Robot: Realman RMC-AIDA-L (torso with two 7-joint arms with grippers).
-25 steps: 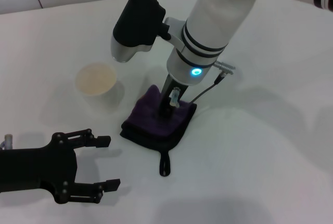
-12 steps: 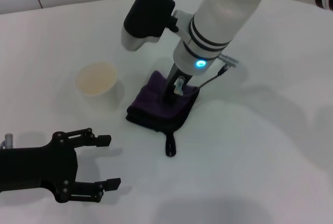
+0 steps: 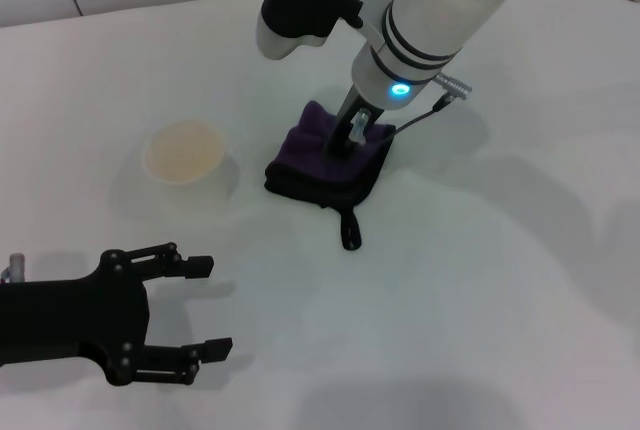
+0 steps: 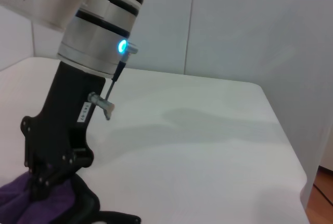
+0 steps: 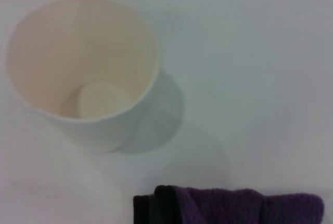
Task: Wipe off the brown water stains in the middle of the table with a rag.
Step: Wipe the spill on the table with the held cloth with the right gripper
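The right gripper (image 3: 345,145), jaws clamped on the rag (image 3: 328,162), has dragged it across the table (image 3: 520,280) away from the cup (image 3: 184,152); no stain visible, so wiping looks near done; left gripper (image 3: 205,310) waits wide open.

Legible text: none | right gripper (image 4: 47,182) body: small white label (characters too small to read) | other markings: none

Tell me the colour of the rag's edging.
Black, around the dark purple rag; clearest in the head view.
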